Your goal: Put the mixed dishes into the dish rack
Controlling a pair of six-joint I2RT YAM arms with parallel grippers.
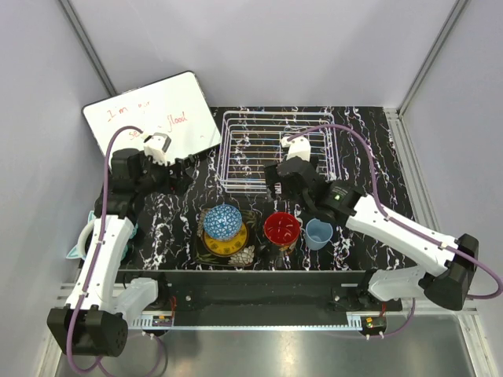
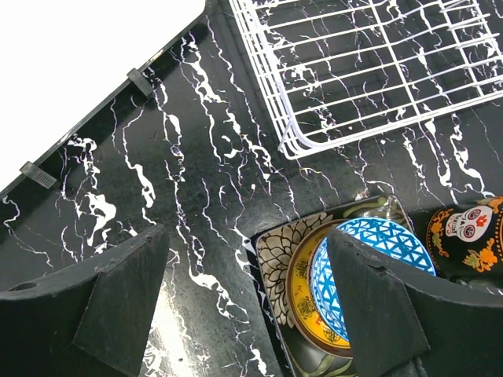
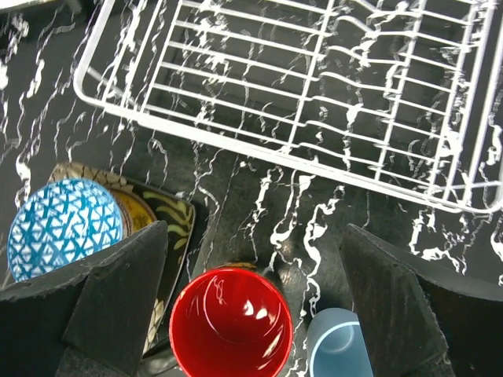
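The white wire dish rack point(image 1: 275, 149) stands empty at the back of the black marbled table point(image 1: 177, 216). In front of it a blue patterned bowl point(image 1: 222, 221) sits on a yellow-and-dark plate point(image 1: 228, 243), which rests on a floral dish point(image 1: 242, 255). To their right are a red bowl point(image 1: 281, 228) and a pale blue cup point(image 1: 317, 233). A black-orange mug with white faces point(image 2: 471, 236) shows beside the stack. My left gripper point(image 1: 181, 174) hangs open over bare table left of the stack point(image 2: 314, 283). My right gripper point(image 3: 251, 306) is open above the red bowl point(image 3: 230, 322), with the cup point(image 3: 339, 345) beside it.
A white writing board point(image 1: 153, 118) leans at the back left, close to the rack's left side. Something teal point(image 1: 82, 239) lies at the table's left edge by the left arm. Grey walls enclose the table on three sides.
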